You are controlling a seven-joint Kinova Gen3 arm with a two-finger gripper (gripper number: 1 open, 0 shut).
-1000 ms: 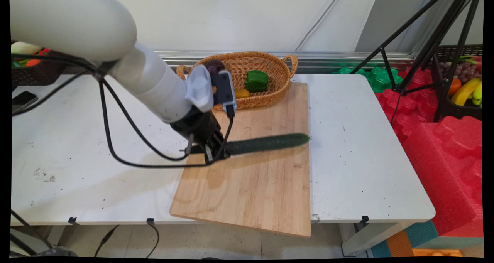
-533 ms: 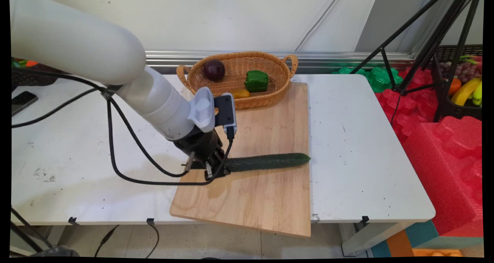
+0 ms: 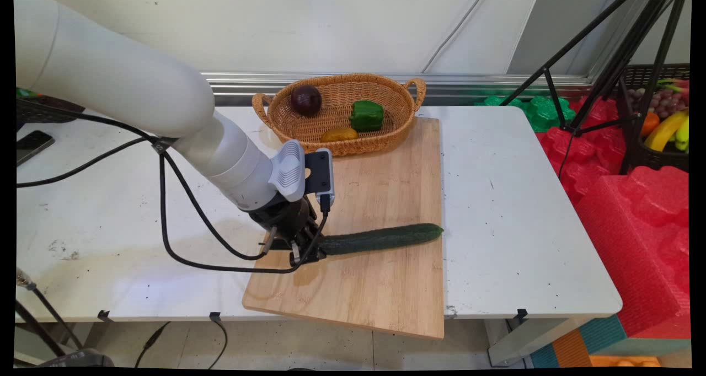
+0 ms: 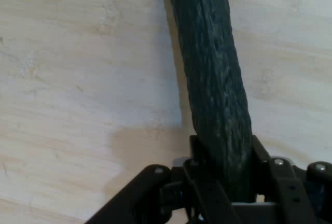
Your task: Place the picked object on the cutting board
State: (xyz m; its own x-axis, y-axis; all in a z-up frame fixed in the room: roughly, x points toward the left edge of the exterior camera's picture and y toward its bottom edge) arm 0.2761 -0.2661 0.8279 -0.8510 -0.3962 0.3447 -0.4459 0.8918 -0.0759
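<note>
Two fingers (image 4: 205, 154) clamp the cucumber's (image 3: 380, 238) end, over the cutting board (image 3: 386, 288).

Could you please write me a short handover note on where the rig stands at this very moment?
Gripper: shut on the cucumber's left end, low over the cutting board's left part.
Cucumber: lies across the cutting board, its far tip at the board's right edge; whether it rests fully on the wood cannot be told.
Wicker basket at the board's far end holds a dark purple round fruit, a green pepper and a yellow-orange piece.
Done: cucumber is down at the board.
Left: it is not yet released.
</note>
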